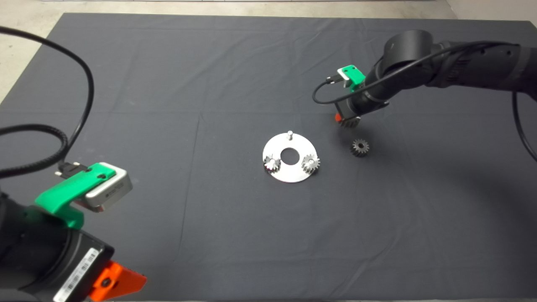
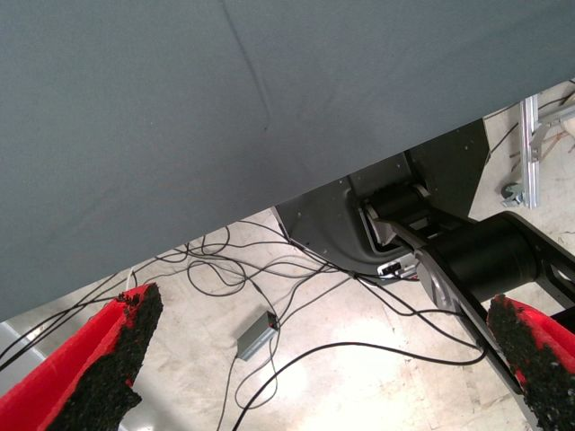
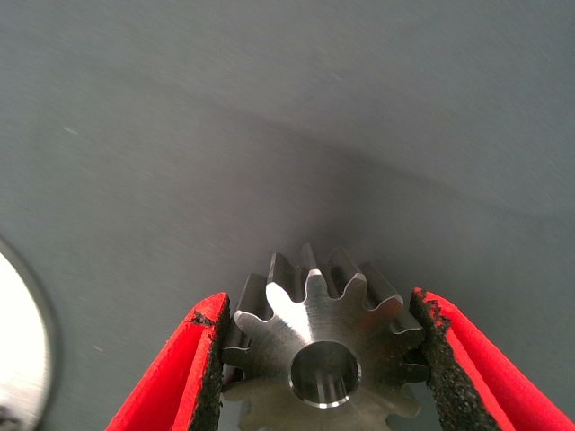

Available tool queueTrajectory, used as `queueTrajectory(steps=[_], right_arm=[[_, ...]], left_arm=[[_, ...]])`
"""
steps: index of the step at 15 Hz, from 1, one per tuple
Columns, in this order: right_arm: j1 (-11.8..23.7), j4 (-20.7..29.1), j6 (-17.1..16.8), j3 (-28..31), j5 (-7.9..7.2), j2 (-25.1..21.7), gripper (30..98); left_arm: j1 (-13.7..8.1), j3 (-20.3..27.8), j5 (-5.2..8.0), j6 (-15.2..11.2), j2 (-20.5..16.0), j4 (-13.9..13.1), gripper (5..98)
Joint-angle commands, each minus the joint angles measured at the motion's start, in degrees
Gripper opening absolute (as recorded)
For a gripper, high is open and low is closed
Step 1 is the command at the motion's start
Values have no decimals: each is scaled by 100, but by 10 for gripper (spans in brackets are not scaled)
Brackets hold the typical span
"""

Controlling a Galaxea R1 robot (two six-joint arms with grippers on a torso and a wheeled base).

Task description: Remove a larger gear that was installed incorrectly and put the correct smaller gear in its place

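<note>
Your right pincer (image 1: 347, 121) grips the larger gear (image 3: 322, 346) between its pads, lifted clear of the plate (image 1: 289, 174) to free the bare pin (image 1: 289, 134). The smaller gear (image 1: 360, 147) waits just below it. Your left pincer (image 2: 314, 359) sits parked, spread open.

Open mat (image 1: 168, 84) is taking up the whole upper left and lower middle of the head view, nothing lying there. Round plate (image 1: 289, 174) is sitting at centre, two small silver gears (image 1: 272, 163) (image 1: 311, 163) standing on its left and right, bare pin (image 1: 289, 134) sticking up at its top edge. Smaller gear (image 1: 360, 147) is lying just right of the plate. Right gripper (image 1: 347, 122) is hanging above it, pinching the larger gear (image 3: 323, 346), crowding that gap. Left gripper (image 2: 314, 359) is waiting at lower left, fingers spread wide.
</note>
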Motion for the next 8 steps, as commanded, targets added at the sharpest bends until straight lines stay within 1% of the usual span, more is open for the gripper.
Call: queueTrajectory(steps=[1, 8], right_arm=[[146, -1, 40, 137, 48, -373, 494], [93, -18, 49, 92, 48, -655, 494]], left_arm=[[-23, 50, 4, -24, -4, 4, 929], [-23, 50, 8, -15, 58, 4, 929]])
